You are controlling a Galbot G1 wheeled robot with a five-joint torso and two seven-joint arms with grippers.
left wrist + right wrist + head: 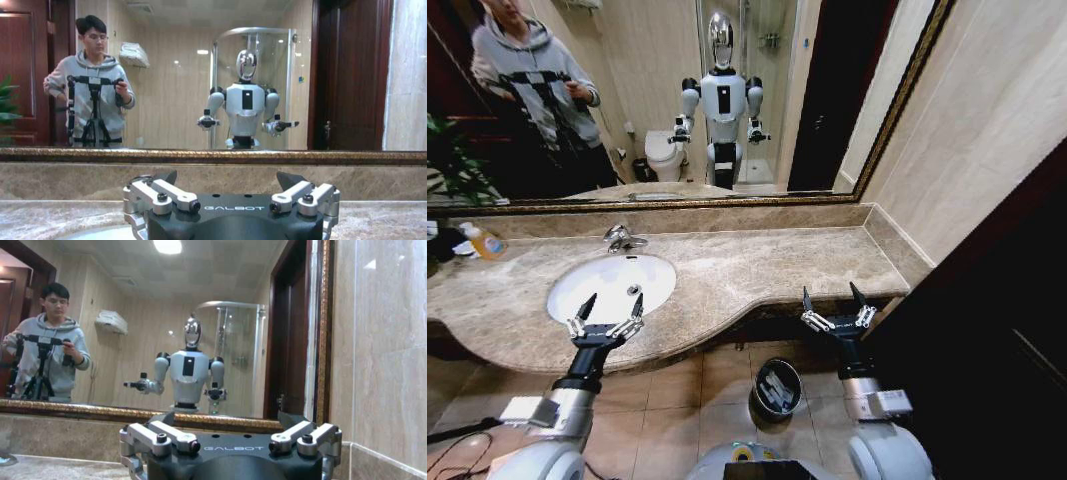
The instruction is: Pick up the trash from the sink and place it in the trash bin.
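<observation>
Left gripper [605, 312] is hovering wide-spread, empty, over the sink's [577, 300] near rim. Right gripper [838, 304] is hanging equally wide past the counter's front edge, well right of the sink. Trash bin [776, 387] is sitting on the floor below, holding pale trash [774, 392].

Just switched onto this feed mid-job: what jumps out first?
The big gold-framed wall mirror dominates, reflecting the white robot. Below it, the white oval porcelain sink in the beige marble counter looks bare, with the open left gripper at its near rim. The small round black trash bin sits on the floor beside the open right gripper.
</observation>
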